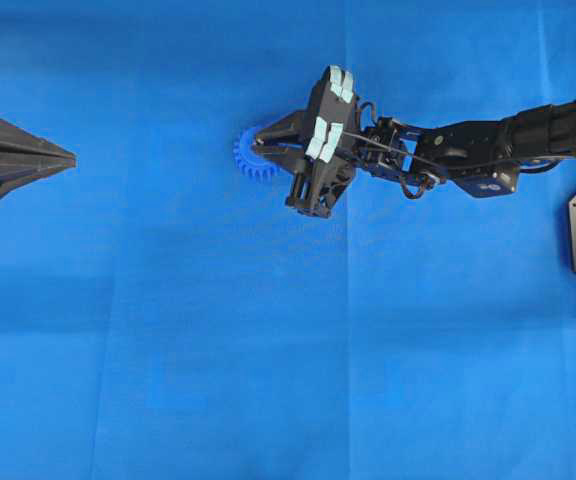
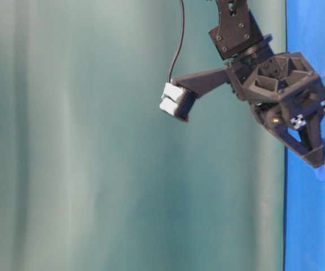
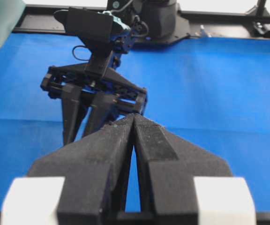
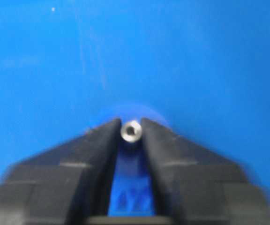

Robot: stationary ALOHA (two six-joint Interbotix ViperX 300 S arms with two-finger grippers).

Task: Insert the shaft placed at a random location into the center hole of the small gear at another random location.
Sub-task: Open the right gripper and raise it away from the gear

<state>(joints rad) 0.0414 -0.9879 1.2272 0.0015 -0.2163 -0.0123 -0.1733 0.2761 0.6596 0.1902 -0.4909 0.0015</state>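
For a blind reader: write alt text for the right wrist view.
A small silvery shaft, seen end-on, stands between the tips of the right gripper, whose black jaws sit close on either side. Directly beneath lies the blurred small gear on a blue table cover.

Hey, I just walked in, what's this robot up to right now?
The right hand is down over a small blue gear on the blue table cover. Its wrist view shows a tiny metal pin standing end-on between the fingertips, right above the gear, so it looks like the pin is going into, or already sits in, the gear's middle. The left hand sits shut at the far side, holding nothing.
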